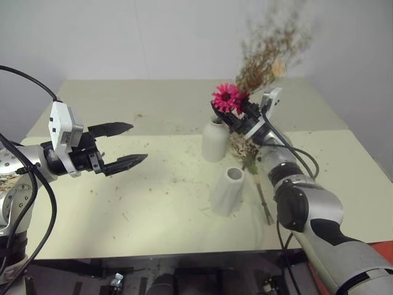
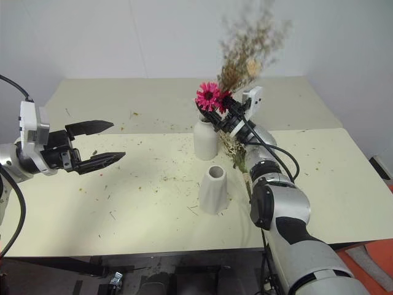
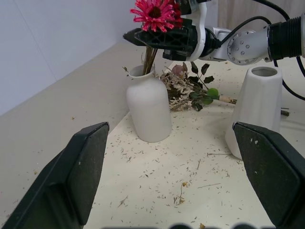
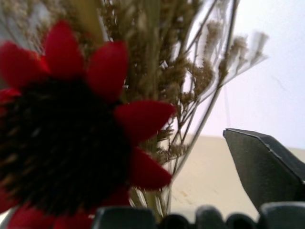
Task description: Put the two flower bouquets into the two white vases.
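Left wrist view: magenta bouquet (image 3: 155,19) stands in bottle vase (image 3: 148,109); right gripper (image 3: 164,38) jaws spread beside it. I'd pinch the brittle pale bouquet (image 3: 190,90) by its stems. Left gripper (image 1: 126,144) jaws spread, empty.

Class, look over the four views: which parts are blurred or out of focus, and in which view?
Both eye views: the tan sprigs above the magenta daisy smear against the wall. Right wrist view: the daisy sits too close and looks soft. Left wrist view: the bottle-shaped vase is sharp; the near end effector fingers are slightly soft.
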{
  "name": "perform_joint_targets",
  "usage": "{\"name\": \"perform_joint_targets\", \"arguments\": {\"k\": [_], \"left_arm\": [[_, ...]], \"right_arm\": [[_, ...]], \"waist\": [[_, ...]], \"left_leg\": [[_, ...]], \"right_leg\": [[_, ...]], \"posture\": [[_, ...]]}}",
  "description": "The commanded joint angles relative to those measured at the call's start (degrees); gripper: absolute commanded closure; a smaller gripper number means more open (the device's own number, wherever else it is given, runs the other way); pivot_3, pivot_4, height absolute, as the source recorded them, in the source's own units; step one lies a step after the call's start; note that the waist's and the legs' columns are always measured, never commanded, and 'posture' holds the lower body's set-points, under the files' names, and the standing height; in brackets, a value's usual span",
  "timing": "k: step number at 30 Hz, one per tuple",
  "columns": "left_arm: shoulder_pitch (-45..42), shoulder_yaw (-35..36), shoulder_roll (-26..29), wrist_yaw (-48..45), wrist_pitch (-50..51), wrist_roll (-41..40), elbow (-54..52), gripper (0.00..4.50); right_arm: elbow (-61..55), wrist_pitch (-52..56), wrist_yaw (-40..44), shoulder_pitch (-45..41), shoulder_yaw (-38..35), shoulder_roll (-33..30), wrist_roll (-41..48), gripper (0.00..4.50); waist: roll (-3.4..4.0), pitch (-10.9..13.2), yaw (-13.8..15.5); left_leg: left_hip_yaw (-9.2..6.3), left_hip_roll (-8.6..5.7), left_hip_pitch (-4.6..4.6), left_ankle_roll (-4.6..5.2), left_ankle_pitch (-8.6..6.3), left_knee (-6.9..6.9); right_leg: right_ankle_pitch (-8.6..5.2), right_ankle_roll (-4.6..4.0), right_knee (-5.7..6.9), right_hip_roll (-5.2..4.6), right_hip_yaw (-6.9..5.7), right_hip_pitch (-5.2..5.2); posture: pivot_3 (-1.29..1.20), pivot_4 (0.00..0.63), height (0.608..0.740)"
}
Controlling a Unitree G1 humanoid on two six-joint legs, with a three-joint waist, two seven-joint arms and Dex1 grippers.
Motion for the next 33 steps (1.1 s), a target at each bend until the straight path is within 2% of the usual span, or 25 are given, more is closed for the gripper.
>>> {"name": "perform_joint_targets", "arguments": {"k": [1,9,15,21,26,30,33], "left_arm": [[-0.4,1.5,1.2,-0.2,-1.4,0.5,-0.3,0.0],[-0.6,0.6,0.8,0.0,-1.4,1.0,-0.1,0.0],[0.7,1.4,0.4,0.1,-1.4,1.0,-0.5,0.0],[1.1,1.2,0.0,0.6,-1.1,0.4,-1.7,0.0],[1.3,-0.2,-0.7,0.1,-0.5,-0.2,-3.2,0.0],[1.2,-2.4,-1.8,-0.2,0.3,-0.7,-4.3,0.0],[0.3,-4.7,-2.4,-0.6,0.3,-0.2,-3.9,0.0]], "right_arm": [[-1.7,-1.7,-0.2,0.2,2.9,-2.1,-3.3,0.03],[-1.7,-1.8,-0.6,-2.1,9.6,-7.6,-10.3,0.03],[-1.7,-0.9,4.3,-3.0,10.8,-13.5,-11.4,0.03],[-2.5,0.1,4.2,-2.6,13.4,-19.1,-14.6,0.03],[-5.2,10.1,1.0,-2.9,18.3,-24.2,-19.4,0.03],[-16.2,20.2,2.9,2.0,22.0,-29.9,-22.4,0.03],[-28.8,33.5,6.1,7.8,23.3,-33.2,-22.3,0.03]], "waist": [[0.0,0.0,0.0],[0.0,0.0,0.0],[-0.01,0.0,0.1],[-0.01,0.0,0.1],[-0.01,0.0,0.1],[0.01,0.0,0.4],[0.01,0.0,0.5]], "left_leg": [[0.0,0.0,0.0,0.0,0.0,0.0],[0.01,0.0,0.0,0.0,0.0,0.0],[0.01,-0.01,0.0,0.0,0.0,0.0],[0.02,-0.02,0.0,0.0,0.0,0.0],[0.04,-0.03,0.0,0.0,0.0,0.0],[0.06,-0.05,-0.02,0.0,0.0,0.0],[0.06,-0.05,-0.03,0.0,0.0,-0.01]], "right_leg": [[0.0,0.0,0.0,0.0,0.0,0.0],[0.0,0.0,-0.01,0.0,0.01,0.0],[0.0,0.0,-0.05,0.0,0.0,0.01],[0.0,0.0,-0.05,-0.01,0.01,0.01],[0.0,0.0,-0.05,-0.03,0.03,0.01],[-0.01,0.0,-0.05,-0.04,0.05,0.0],[-0.01,0.01,-0.08,-0.05,0.04,0.02]], "posture": [[0.0,0.15,0.74],[0.0,0.15,0.74],[0.0,0.15,0.74],[0.0,0.15,0.74],[0.0,0.15,0.74],[0.0,0.15,0.74],[0.0,0.15,0.74]]}}
